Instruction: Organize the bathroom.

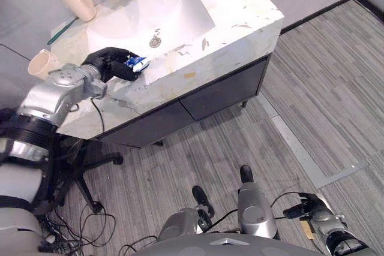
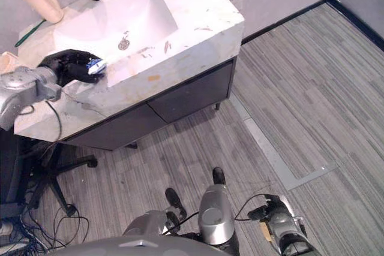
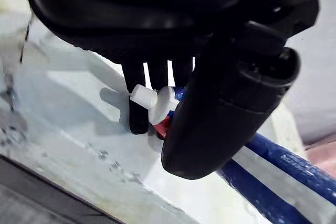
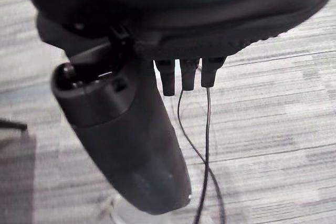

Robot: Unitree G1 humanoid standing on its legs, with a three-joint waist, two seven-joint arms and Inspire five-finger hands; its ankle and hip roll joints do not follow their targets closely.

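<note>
1. Left hand (image 1: 109,63) clamped on toothpaste tube (image 3: 273,171); thumb over its neck.
2. Tube's long axis runs out past the thumb; white cap (image 3: 144,96) beside the fingertips (image 3: 138,116), over the basin (image 1: 150,19).
3. Right hand (image 4: 131,145) slack, fingers loosely apart, above the floor (image 4: 273,129).

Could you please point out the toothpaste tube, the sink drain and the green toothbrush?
toothpaste tube (image 1: 137,62), left eye view, blue body.
sink drain (image 1: 155,41), left eye view, metal centre.
green toothbrush (image 1: 62,30), left eye view, mid-handle.

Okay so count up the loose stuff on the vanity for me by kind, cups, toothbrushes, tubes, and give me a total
Cups: 2, one near the faucet, one by the left arm
Toothbrushes: 1, green, lying beside the far cup
Toothpaste tubes: 1, blue and white, held in the left hand at the basin's edge
Total: 4
</note>
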